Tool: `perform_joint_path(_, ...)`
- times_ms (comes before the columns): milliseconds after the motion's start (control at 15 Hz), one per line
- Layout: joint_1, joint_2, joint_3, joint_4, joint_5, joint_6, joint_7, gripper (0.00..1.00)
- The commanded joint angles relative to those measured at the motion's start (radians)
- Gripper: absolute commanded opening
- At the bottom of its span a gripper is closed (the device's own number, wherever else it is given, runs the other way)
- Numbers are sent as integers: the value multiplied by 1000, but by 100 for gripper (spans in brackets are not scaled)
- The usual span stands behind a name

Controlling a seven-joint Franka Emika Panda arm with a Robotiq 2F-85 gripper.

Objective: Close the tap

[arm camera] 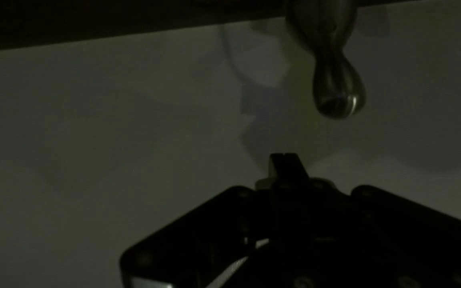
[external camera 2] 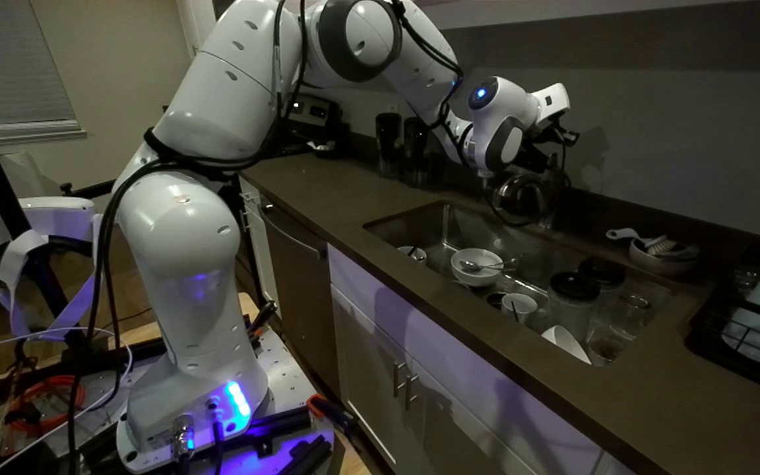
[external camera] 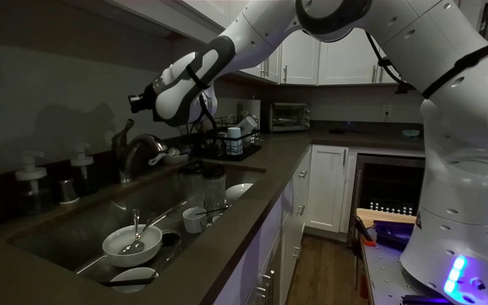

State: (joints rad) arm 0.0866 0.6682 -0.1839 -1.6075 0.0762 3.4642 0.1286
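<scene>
The tap (external camera: 131, 156) is dark silvery metal with an arched spout. It stands behind the sink in an exterior view, and its lever handle (external camera: 122, 133) rises upward from the base. In an exterior view the tap (external camera 2: 518, 196) is partly hidden by the wrist and cables. In the wrist view the handle (arm camera: 337, 90) hangs in from the top, right of centre. My gripper (arm camera: 284, 157) is shut with its fingertips together and nothing between them. The fingertips appear apart from the handle, lower and slightly left of it in the picture. The fingertips show past the wrist in an exterior view.
The sink (external camera: 79, 271) holds bowls, a mug and jars. Soap bottles (external camera: 32, 182) stand beside the tap along the wall. A bowl with a brush (external camera 2: 664, 254) and a dish rack (external camera: 237, 148) stand on the tap's far side. The wall (arm camera: 114, 140) lies behind the tap.
</scene>
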Motion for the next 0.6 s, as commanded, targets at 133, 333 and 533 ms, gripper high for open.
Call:
perform_joint_path(133, 156, -71, -187, -13, 77, -1, -13, 4)
perform_joint_path(333, 237, -96, -284, -31, 106, -3, -11, 4)
perform_joint_path(533, 319, -127, -372, -78, 127, -4, -9, 4)
